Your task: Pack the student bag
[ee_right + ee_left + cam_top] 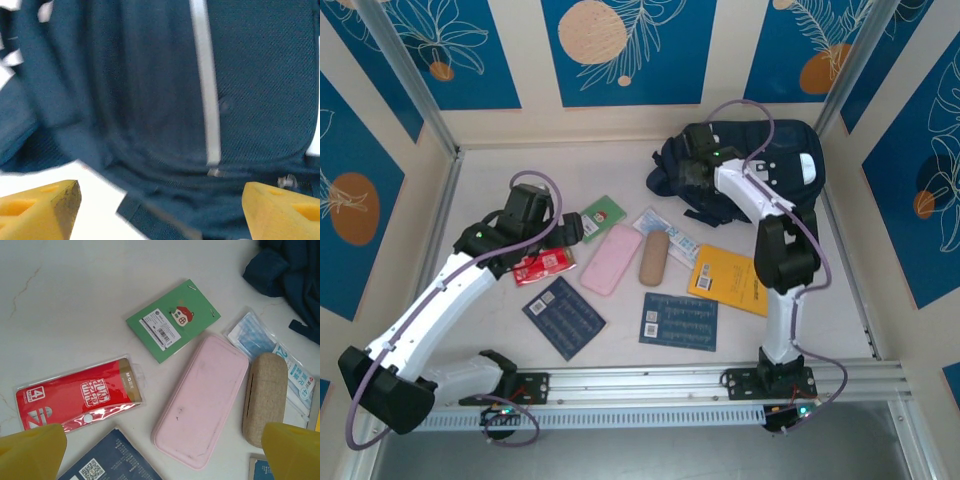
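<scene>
From the top camera, the student bag point(760, 165) lies at the far right of the counter point(480, 190), close to the back corner. The right tool point(695, 175) is over the bag's left end. The left tool point(565, 232) hangs above the loose things in the middle. There, from left to right, lie a red packet point(544, 266), a green card point(603, 217), a pink case point(612, 259), a tan case point(654, 258) and a clear mask packet point(670, 232). A yellow booklet point(730, 280) lies by the right arm. Two dark blue booklets point(563, 317) point(679, 321) lie nearest the arm bases.

The left wrist camera looks down at a slant. The left tool point(161, 440) has its yellow fingers point(30, 452) wide apart at the bottom corners, with nothing between them. Below it the pink case point(202, 400) lies tilted, with the tan case point(265, 397) just beside it on the right. The green card point(175, 320) is above the pink case and the red packet point(80, 395) to its left. The mask packet point(260, 340) lies partly under the tan case. A corner of the student bag point(292, 270) shows at the top right.

In the right wrist camera the picture is blurred. The student bag point(150, 90) is close ahead, its navy fabric crossed by a white stripe point(205, 75). The right tool point(160, 200) has its fingers point(40, 210) well apart, clamped on nothing.
</scene>
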Controlling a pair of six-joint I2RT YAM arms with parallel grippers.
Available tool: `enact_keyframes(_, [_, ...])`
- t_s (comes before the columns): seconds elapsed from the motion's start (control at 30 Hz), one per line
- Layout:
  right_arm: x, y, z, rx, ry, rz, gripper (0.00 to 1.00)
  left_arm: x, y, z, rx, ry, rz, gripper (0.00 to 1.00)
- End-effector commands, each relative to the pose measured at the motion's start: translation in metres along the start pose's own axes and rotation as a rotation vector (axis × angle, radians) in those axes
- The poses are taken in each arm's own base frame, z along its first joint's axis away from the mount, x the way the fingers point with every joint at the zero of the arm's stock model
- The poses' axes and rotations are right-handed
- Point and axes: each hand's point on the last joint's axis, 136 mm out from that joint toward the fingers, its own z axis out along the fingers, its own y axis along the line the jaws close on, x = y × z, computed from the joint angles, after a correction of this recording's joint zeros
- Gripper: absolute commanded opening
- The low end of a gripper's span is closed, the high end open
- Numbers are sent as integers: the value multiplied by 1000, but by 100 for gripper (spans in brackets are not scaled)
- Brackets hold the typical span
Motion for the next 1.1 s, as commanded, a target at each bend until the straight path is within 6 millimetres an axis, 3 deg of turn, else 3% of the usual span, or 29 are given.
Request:
enact_keyframes(0.0, [-5,-17,25,33,61,-3,83,-3,-2,-2,31,-7,-38,100])
enact_keyframes(0.13, [-1,-10,58,13,119,-30,84,1,-7,6,57,24,-41,100])
enact_keyframes(0.27, [4,-7,76,27,134,-64,84,3,-9,12,71,44,-51,100])
enact_keyframes(0.4, [4,4,73,-8,118,-95,84,4,-10,17,84,62,-65,100])
enact_keyframes(0.73, [-2,17,36,-40,42,-138,84,10,-19,27,135,114,-75,100])
enact_keyframes(0.9, [5,23,44,-101,75,-122,83,11,-19,28,141,117,-76,100])
enact_keyframes(1.07, [10,7,66,-63,128,-87,88,11,-21,28,153,119,-70,100])
